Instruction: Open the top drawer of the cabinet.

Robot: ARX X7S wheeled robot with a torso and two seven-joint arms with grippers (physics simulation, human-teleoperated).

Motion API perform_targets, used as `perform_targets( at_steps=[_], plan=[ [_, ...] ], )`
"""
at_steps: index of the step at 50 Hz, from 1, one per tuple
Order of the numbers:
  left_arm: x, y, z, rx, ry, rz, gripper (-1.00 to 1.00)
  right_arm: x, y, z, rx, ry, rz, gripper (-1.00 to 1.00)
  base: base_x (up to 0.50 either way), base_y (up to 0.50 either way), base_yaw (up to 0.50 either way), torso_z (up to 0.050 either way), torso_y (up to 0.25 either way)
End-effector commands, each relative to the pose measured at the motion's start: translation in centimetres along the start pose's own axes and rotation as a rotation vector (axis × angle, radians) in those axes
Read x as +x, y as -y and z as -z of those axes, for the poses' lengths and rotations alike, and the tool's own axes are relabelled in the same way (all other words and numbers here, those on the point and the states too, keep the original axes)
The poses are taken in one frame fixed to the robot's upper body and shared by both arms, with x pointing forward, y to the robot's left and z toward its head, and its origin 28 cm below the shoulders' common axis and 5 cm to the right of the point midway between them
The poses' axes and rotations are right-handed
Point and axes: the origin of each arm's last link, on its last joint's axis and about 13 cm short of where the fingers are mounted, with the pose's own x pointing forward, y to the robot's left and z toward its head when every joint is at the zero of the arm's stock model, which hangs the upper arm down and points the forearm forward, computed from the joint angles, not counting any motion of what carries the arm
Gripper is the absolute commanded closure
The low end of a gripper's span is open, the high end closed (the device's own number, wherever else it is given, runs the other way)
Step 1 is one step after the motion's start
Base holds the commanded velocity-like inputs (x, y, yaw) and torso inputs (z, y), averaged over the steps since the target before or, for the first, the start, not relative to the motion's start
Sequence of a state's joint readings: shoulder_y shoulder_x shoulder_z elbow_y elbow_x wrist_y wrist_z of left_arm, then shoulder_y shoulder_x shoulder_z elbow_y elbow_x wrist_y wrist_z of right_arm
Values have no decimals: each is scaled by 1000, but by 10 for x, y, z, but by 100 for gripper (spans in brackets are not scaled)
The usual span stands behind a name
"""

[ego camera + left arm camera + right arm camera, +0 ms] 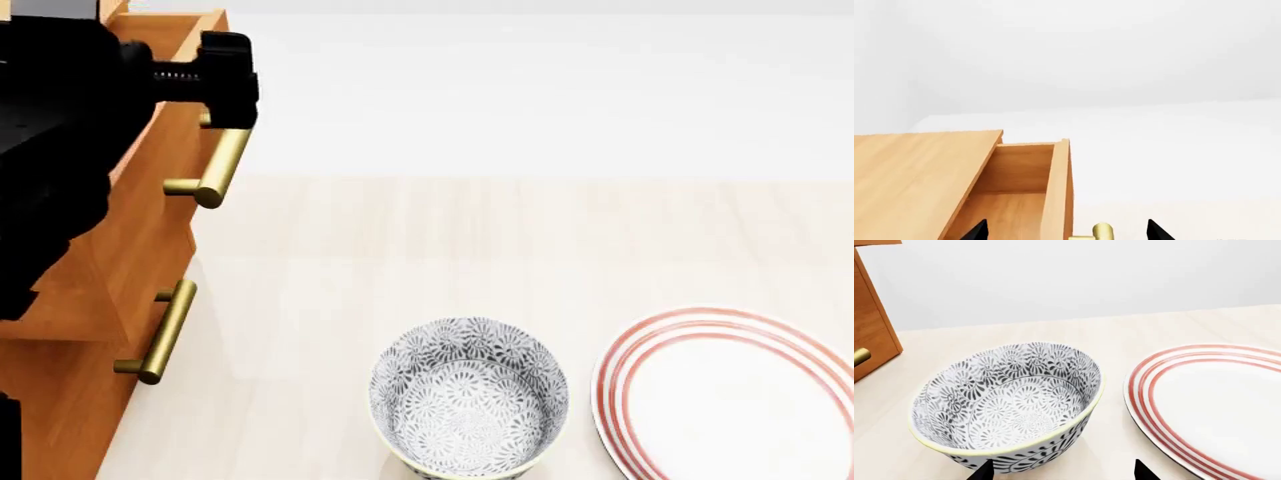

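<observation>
Lighting's flat and bright in all three views, diffuse, no clear source direction you can pin down. Background wall blows out to near white; in the left wrist view the wall and floor almost merge. Shadows are soft and faint: you get a weak one under the bowl [1006, 405] and along the plate [1214, 405] rim. Mild sheen on the brass handle [220, 165], no hard glare. Your left arm [67, 120] renders as a solid black mass, no surface detail. Slight softness and compression blur on edges; no visible lens distortion at the frame borders.
</observation>
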State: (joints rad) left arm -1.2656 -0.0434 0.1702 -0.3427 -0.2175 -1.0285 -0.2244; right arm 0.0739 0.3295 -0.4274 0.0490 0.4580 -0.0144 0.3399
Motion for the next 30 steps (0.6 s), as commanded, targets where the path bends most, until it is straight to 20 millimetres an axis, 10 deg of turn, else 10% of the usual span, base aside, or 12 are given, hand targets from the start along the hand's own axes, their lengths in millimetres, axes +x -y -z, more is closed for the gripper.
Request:
perform_targets(
  at_steps=[1, 30],
  plan=[
    [-1, 5, -11, -195, -95, 64, -100, 1, -1, -1, 2, 18, -7, -100, 0, 0, 0, 0, 0],
    [8, -4, -38, -405, -170, 19, -100, 2, -1, -2, 10, 12, -1, -100, 0, 0, 0, 0, 0]
  ],
)
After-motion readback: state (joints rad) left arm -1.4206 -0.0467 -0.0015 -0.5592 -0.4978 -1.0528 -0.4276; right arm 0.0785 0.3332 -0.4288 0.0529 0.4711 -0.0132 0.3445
